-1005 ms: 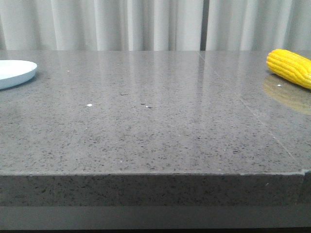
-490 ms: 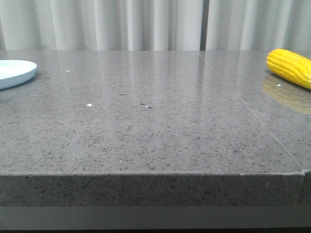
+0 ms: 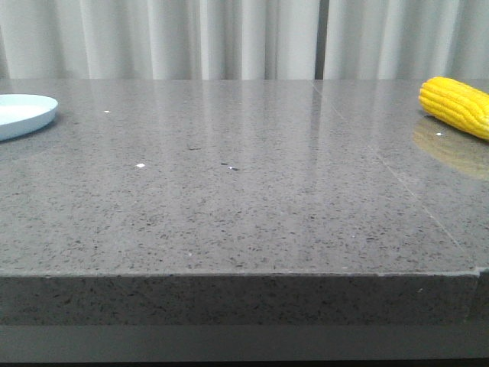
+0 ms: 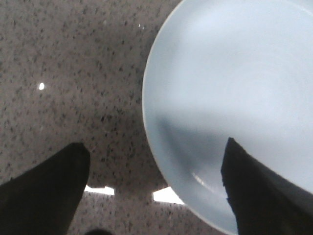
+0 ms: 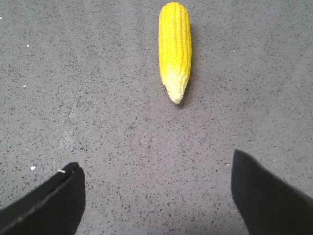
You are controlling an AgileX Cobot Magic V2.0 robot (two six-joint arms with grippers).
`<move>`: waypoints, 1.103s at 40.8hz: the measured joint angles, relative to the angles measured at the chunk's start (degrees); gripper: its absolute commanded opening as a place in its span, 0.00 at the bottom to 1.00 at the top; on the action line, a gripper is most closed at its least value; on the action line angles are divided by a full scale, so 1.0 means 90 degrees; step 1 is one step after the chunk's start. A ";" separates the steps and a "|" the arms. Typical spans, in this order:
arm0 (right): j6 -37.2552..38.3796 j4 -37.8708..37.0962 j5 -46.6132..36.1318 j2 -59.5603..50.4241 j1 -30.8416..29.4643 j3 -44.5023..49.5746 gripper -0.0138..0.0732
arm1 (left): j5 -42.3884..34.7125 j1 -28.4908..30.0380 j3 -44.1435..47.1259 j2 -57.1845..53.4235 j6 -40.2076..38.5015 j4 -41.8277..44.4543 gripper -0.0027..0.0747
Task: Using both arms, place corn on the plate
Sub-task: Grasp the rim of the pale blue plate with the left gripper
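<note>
**Both grippers spread, nothing held**

My left gripper (image 4: 154,188) hangs open over the plate's (image 4: 234,88) rim. My right gripper (image 5: 156,196) is open too, above the table (image 5: 98,98), the corn (image 5: 174,46) lying ahead, pale tip toward me.

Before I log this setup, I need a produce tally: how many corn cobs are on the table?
1. The corn lies at the table's far right, cut off by the front view's edge; more could sit outside the frame.
</note>
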 measured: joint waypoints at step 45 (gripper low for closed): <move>0.0000 0.0000 0.0000 0.0000 0.0000 0.0000 0.88 | 0.0469 0.0000 -0.0928 0.1195 0.0160 -0.0328 0.15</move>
